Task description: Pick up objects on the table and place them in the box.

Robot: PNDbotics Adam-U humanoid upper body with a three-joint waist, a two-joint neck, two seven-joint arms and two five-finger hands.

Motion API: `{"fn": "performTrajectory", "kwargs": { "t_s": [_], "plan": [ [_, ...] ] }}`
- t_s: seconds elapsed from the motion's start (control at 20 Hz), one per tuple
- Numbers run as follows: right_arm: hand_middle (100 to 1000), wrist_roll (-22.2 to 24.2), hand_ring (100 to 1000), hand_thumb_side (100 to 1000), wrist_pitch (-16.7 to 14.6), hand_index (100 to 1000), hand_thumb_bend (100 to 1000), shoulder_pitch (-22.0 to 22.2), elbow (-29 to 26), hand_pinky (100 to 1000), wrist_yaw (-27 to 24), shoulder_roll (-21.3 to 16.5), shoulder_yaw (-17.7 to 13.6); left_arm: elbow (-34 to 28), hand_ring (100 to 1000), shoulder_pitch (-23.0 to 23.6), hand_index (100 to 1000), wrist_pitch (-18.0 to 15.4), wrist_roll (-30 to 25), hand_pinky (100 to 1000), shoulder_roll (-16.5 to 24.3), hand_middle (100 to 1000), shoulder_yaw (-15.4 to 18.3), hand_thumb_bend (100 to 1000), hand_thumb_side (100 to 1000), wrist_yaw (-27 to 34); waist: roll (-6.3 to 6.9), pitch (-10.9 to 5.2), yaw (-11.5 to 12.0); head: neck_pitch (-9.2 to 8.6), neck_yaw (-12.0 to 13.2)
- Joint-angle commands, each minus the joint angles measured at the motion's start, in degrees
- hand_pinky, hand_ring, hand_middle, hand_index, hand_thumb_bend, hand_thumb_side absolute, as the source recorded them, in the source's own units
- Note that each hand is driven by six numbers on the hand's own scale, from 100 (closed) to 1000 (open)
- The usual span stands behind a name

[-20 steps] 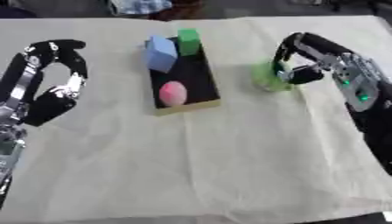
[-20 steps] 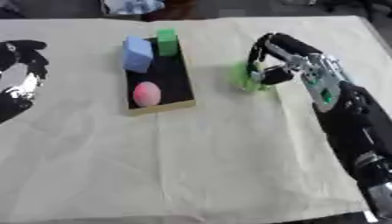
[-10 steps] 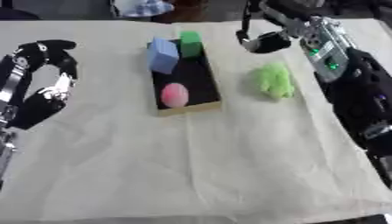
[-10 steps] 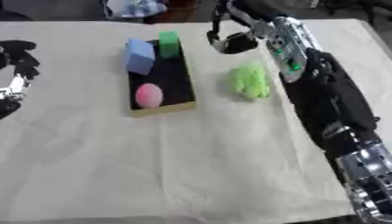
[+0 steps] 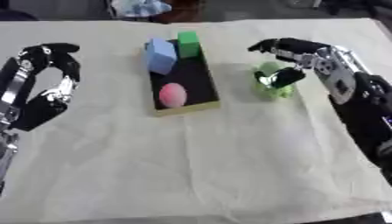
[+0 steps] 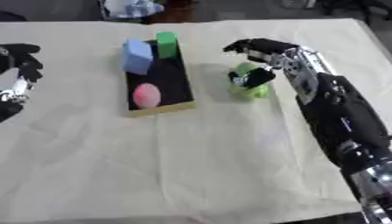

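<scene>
One lumpy light-green soft-looking toy [image 5: 273,85] sits under the right hand [image 5: 295,59], fingers spread open above it; probably light and squishy, so I'd grab its middle.

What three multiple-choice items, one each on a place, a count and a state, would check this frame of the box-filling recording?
1. Where does the light green object lie?
A. inside the box
B. on the cloth to the right of the box
C. in the left hand

2. How many things lie in the box?
A. one
B. three
C. five

3. How does the left hand stand?
A. holding nothing, over the cloth at the left
B. curled round the pink ball
C. pressing on the box

Key: 1 B, it sits on the cloth beside the box, at the right hand. 2 B, blue block, green block, pink ball. 3 A, nothing is in it.
</scene>
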Motion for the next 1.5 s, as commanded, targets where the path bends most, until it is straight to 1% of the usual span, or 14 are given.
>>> {"fn": "performTrajectory", "kwargs": {
  "t_s": [0.05, 0.1, 0.2, 0.35, 0.4, 0.5, 0.6, 0.65, 0.7, 0.75, 0.85, 1.0, 1.25, 1.5],
  "plan": [
    [966, 0.14, 942, 567, 0.58, 995, 100, -0.57, -0.56, 897, 2.63, -2.21, -0.31, -0.62, 544, -0.21, 806, -0.17, -0.24, 725, 0.89, 552, 0.47, 100, 636, -0.34, -0.45, -1.71, -0.16, -0.14, -0.02],
    [963, 0.24, 940, 606, 0.52, 996, 100, -0.43, -0.02, 895, 3.41, -2.11, -0.26, -0.61, 544, -0.17, 806, -0.17, -0.24, 725, 0.85, 551, 0.46, 100, 636, -0.36, -0.39, -1.73, -0.2, -0.14, -0.06],
    [948, 0.81, 934, 760, -0.25, 992, 100, -0.25, 1.19, 891, 4.24, -1.83, 0.08, -0.59, 544, -0.08, 806, -0.18, -0.28, 725, 0.82, 551, 0.42, 100, 637, -0.39, -0.29, -1.72, -0.24, -0.14, -0.1],
    [920, 2.73, 921, 852, -2.34, 977, 100, -0.09, 2.51, 885, 4.39, -1.52, 1.15, -0.54, 544, 0.0, 806, -0.19, -0.33, 725, 0.8, 551, 0.36, 100, 638, -0.42, -0.31, -1.68, -0.22, -0.14, -0.14],
    [907, 3.54, 917, 844, -3.04, 974, 100, -0.07, 2.79, 884, 4.42, -1.49, 1.57, -0.54, 544, 0.0, 806, -0.2, -0.35, 725, 0.79, 551, 0.33, 100, 638, -0.43, -0.34, -1.67, -0.21, -0.14, -0.14],
    [815, 4.9, 891, 760, -4.25, 943, 100, 0.02, 3.0, 869, 4.68, -1.52, 2.32, -0.53, 544, 0.01, 806, -0.21, -0.4, 725, 0.79, 551, 0.29, 100, 639, -0.44, -0.43, -1.65, -0.17, -0.14, -0.1],
    [658, 5.32, 836, 551, -4.93, 839, 100, 0.19, 2.91, 845, 4.9, -1.61, 2.58, -0.49, 544, 0.06, 806, -0.2, -0.41, 724, 0.78, 551, 0.29, 100, 640, -0.46, -0.51, -1.66, -0.14, -0.14, -0.12],
    [578, 5.09, 802, 387, -5.03, 761, 100, 0.22, 2.78, 827, 5.02, -1.68, 2.57, -0.48, 544, 0.08, 806, -0.2, -0.41, 724, 0.77, 551, 0.3, 100, 640, -0.46, -0.53, -1.67, -0.12, -0.14, -0.11],
    [520, 4.36, 777, 306, -4.98, 694, 100, 0.22, 2.51, 813, 5.1, -1.73, 2.46, -0.46, 544, 0.11, 806, -0.2, -0.4, 724, 0.76, 551, 0.31, 100, 640, -0.46, -0.55, -1.69, -0.11, -0.14, -0.11],
    [448, 3.19, 742, 294, -4.84, 595, 100, 0.16, 2.11, 793, 5.11, -1.76, 2.27, -0.46, 543, 0.13, 806, -0.22, -0.39, 724, 0.74, 551, 0.34, 100, 639, -0.45, -0.55, -1.71, -0.1, -0.14, -0.09],
    [331, 0.17, 665, 273, -4.53, 472, 100, 0.0, 1.24, 754, 4.71, -1.74, 1.86, -0.42, 543, 0.15, 806, -0.24, -0.35, 724, 0.67, 551, 0.4, 100, 639, -0.41, -0.54, -1.76, -0.09, -0.14, -0.1],
    [246, -4.75, 590, 244, -3.93, 389, 100, -0.76, -0.67, 722, 3.74, -1.59, 0.96, -0.43, 543, 0.13, 806, -0.26, -0.31, 724, 0.59, 551, 0.44, 100, 637, -0.33, -0.45, -1.81, -0.11, -0.14, -0.13],
    [226, -9.17, 564, 222, -2.85, 373, 100, -3.34, -4.12, 714, 1.64, -0.72, -0.03, -0.51, 543, 0.13, 806, -0.23, -0.25, 724, 0.53, 551, 0.45, 100, 637, -0.14, -0.31, -1.9, -0.07, -0.14, -0.25],
    [222, -10.71, 556, 210, -2.1, 371, 100, -7.43, -4.43, 711, 2.7, 3.23, -0.71, -0.57, 544, -0.05, 806, -0.33, -0.46, 724, 0.26, 552, 0.26, 100, 634, 0.09, -0.06, -1.99, 0.27, -0.14, -0.72]
  ]
}}
